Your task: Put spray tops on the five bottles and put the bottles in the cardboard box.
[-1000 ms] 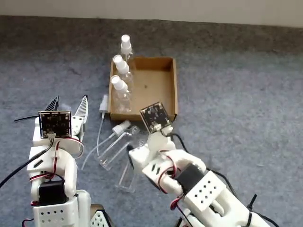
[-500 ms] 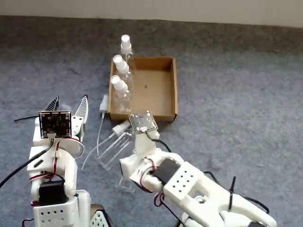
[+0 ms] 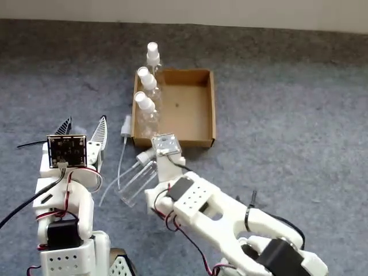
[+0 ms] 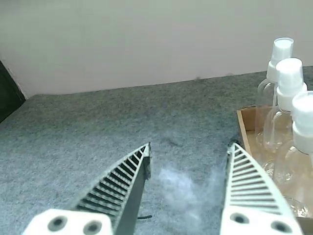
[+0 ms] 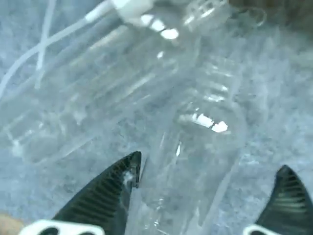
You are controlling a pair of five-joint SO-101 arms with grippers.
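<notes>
While the arm on the left sits back with its left pincer (image 3: 83,122) spread wide and empty, well short of the bottles, the work looks to belong to the other arm. Just to the right of that idle pincer a loose spray top (image 3: 126,127) lies on the grey carpet (image 3: 287,115), its thin tube trailing back towards the arms. Next come two clear bottles on their sides, touching or nearly so: an open bottle (image 3: 133,179) with its neck pointing towards the box, and beside it another open bottle (image 5: 205,122) with a bare threaded neck.

The right pincer (image 5: 210,164) hangs directly over that second bottle with its jaws wide, one on each side of the body. The bottle's long axis runs between them, neck pointing away from the wrist, so I'd judge a straight drop and squeeze would catch it across its width. The tight spot is the other open bottle lying close against the near jaw's side; the far side has open carpet.

Beyond stands the cardboard box (image 3: 211,106), two capped bottles upright along its left wall, a third at its far corner, inside or just behind, I can't tell.
</notes>
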